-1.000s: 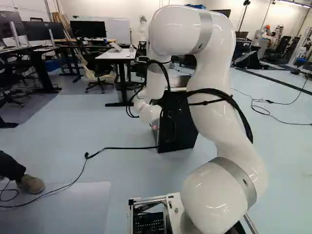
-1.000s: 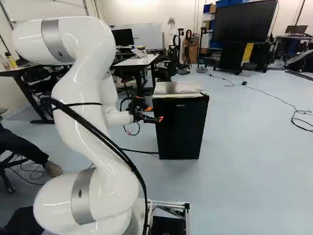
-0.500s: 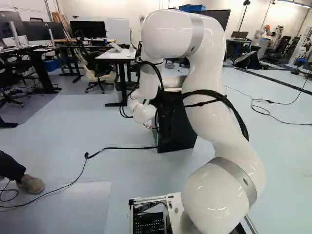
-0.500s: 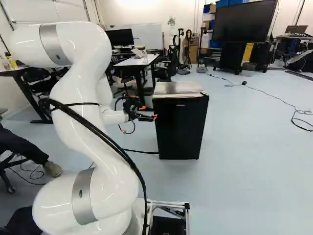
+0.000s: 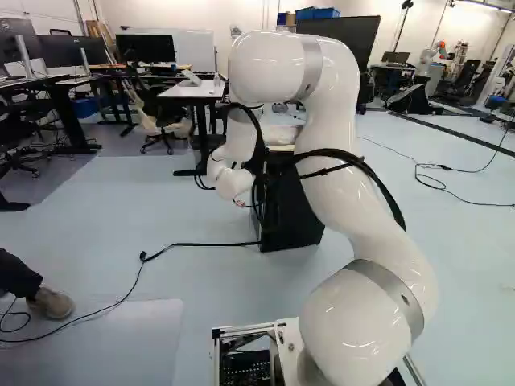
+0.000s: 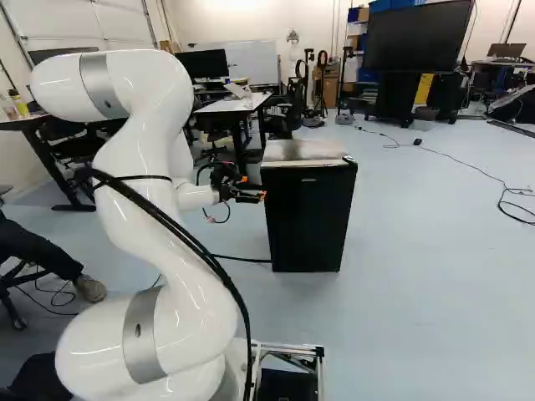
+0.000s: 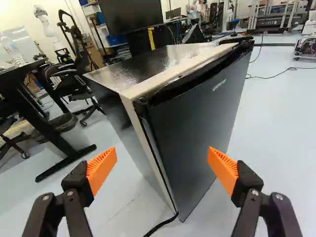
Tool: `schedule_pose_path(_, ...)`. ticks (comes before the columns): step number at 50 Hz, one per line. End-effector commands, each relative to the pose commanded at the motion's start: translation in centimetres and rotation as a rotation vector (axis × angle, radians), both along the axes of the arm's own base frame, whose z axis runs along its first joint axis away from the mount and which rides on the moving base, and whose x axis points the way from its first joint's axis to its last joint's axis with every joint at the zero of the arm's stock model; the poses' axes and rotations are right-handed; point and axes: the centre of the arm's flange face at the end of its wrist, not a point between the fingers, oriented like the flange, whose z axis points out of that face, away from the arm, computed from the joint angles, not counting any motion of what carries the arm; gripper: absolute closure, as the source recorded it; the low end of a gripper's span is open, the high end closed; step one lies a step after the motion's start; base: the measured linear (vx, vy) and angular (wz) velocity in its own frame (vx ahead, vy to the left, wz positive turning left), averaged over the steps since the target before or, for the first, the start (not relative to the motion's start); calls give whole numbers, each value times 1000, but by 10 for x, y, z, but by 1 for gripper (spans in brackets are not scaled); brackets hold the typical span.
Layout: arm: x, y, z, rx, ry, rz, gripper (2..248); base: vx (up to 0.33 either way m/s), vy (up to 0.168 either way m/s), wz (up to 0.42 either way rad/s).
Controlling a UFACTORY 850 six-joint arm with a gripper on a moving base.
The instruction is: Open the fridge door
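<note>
While left base view part-hides the fridge (image 5: 291, 217), wrist view shows its door (image 7: 197, 123), gripper (image 6: 253, 189) spread

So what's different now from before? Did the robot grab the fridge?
The arm's high elbow sank lower. The gripper moved a little to the left in the right base view, back from in front of the fridge. It hasn't grabbed anything: it's open now. The fridge and the robot's base stayed put, and the door still looks shut.
</note>
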Motion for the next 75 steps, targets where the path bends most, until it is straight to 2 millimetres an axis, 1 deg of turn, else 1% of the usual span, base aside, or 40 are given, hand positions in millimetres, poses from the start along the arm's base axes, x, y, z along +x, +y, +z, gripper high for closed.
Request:
schedule_pose_path(21, 23, -2, -3, 10, -24, -20, 3, 0, 0, 0)
schedule_pose_path(50, 44, -24, -5, 23, -41, -97, 3, 0, 0, 0)
schedule_pose_path(65, 47, -37, -6, 27, -41, -136, 3, 0, 0, 0)
schedule_pose_path(75, 36, -48, -5, 24, -27, -160, 3, 0, 0, 0)
